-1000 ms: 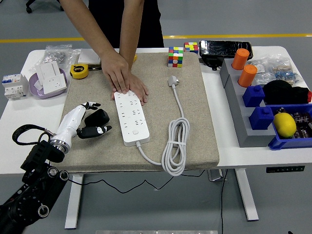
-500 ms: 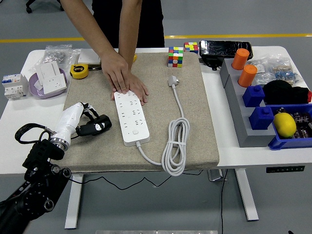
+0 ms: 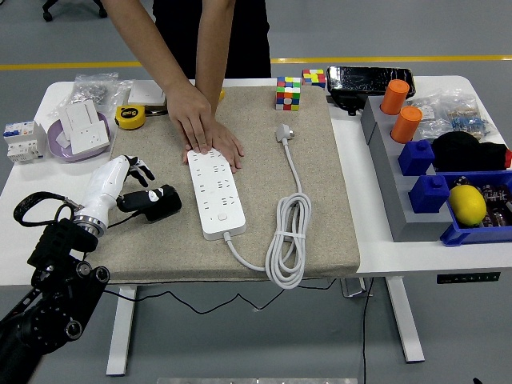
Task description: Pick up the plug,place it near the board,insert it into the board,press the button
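Plug (image 3: pixel 283 131) — black, lying free on beige mat (image 3: pixel 320 200) left of power strip (image 3: pixel 214 192), right by left hand (image 3: pixel 144 192). Probably light, rigid, smooth; trailing cord (image 3: pixel 288 240) stiff, likely to drag. Best gripped across body sides, prongs clear. Left hand beside strip, fingers relaxed, holding nothing. Person's hands (image 3: pixel 200 128) pressing strip's far end.

A person's hand (image 3: pixel 204 128) presses on the top of the white board (image 3: pixel 214 193). The plug (image 3: pixel 285 132) lies on the mat (image 3: pixel 320 208). The robot's left hand (image 3: pixel 142 190) rests by the plug beside the board.
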